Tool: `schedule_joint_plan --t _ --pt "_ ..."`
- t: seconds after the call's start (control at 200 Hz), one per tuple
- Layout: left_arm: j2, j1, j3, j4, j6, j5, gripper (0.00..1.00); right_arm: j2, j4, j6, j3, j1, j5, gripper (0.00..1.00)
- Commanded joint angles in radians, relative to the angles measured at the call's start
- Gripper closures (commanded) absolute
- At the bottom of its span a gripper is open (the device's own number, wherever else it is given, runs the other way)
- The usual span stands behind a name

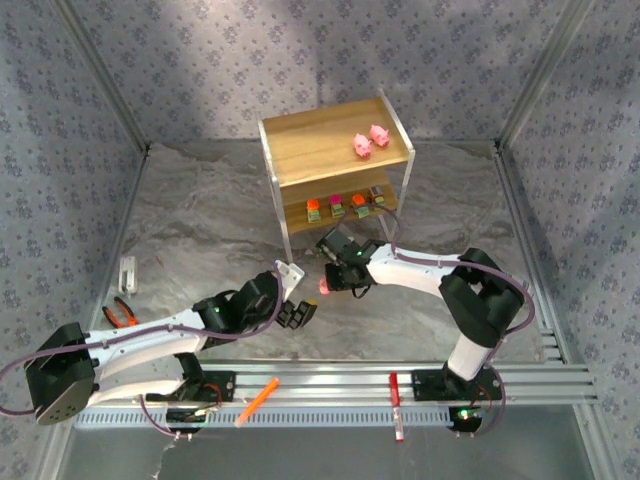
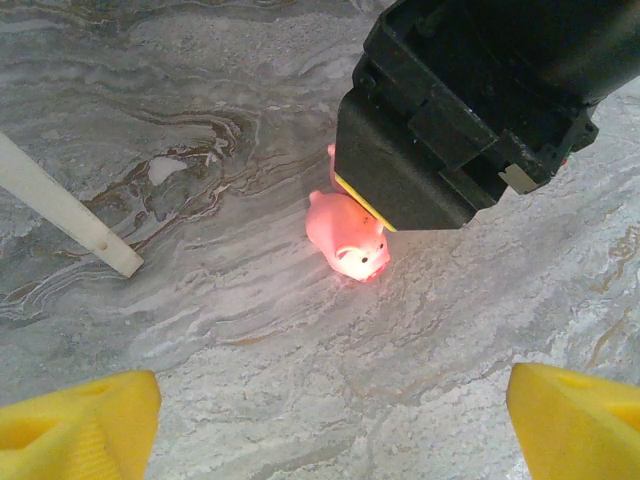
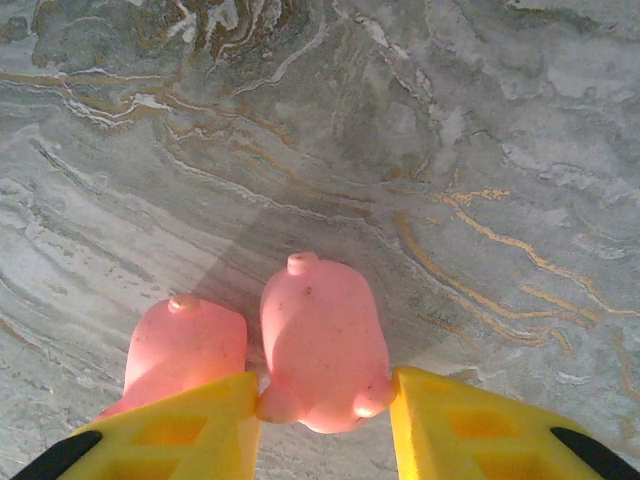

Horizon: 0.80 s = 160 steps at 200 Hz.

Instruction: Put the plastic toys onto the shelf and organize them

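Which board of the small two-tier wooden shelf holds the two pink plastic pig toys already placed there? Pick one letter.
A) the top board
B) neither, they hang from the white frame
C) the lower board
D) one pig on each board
A: both pink plastic pig toys sit close together on the top board of the two-tier wooden shelf, while the lower board carries the blocky plastic toys.

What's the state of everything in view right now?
left pincer: open, empty, above the table
right pincer: straddling one pig, grip unconfirmed
straddled pig: on the table, not lifted
second pig: on the table, right beside it
two shelved pigs: on the top board
four blocky toys: in a row on the lower board
shelf: upright
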Motion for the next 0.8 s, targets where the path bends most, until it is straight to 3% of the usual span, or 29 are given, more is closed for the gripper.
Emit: schedule_joint_plan --t 0.0,0.795 --pt "-0.008 -0.006 0.011 0.004 0.003 0.001 0.11 -0.006 -0.024 -0.002 -0.007 -0.004 0.009 0.62" --pt "0.001 -0.006 0.012 0.004 0.004 0.003 0.11 -0.096 -0.063 -0.002 -0.057 -0.019 0.038 0.62"
